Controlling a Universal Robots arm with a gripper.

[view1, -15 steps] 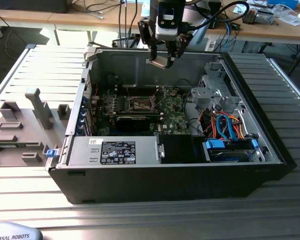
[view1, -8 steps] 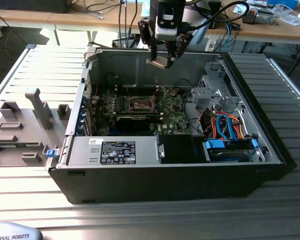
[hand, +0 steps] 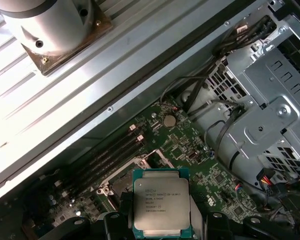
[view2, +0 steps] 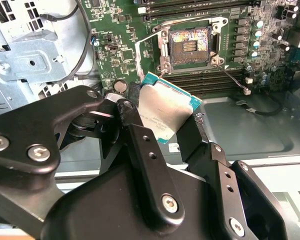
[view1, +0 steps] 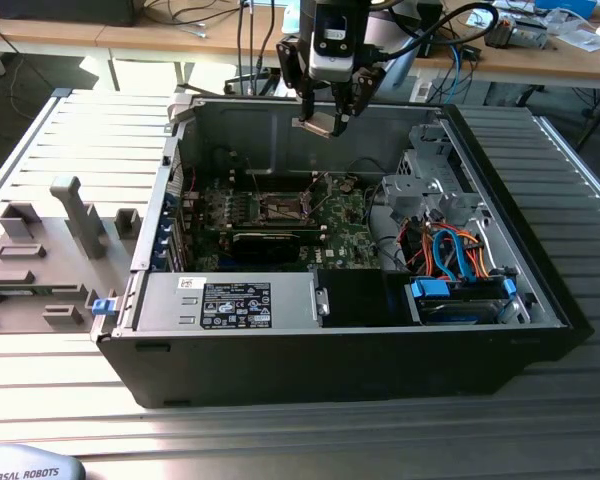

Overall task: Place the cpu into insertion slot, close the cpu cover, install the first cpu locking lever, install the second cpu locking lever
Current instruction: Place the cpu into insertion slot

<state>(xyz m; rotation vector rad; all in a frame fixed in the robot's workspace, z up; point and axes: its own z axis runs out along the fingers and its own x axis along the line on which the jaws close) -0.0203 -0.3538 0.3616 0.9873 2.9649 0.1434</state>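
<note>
The chip (hand: 162,200) is showing a dull, smooth silver metal top. The gripper (view2: 162,116) is looking like smooth black metal, a little shiny. The green board (hand: 190,150) is looking matt. The case (view1: 240,130) and the ribbed table (view1: 280,425) are gleaming as grey metal.

Bright daylight, shaded interior
In the exterior view glare washes the ribbed desk (view1: 90,130) pale while the computer case (view1: 330,375) lies shadowed inside; in the first wrist view the cpu (hand: 161,207) gleams softly.
</note>
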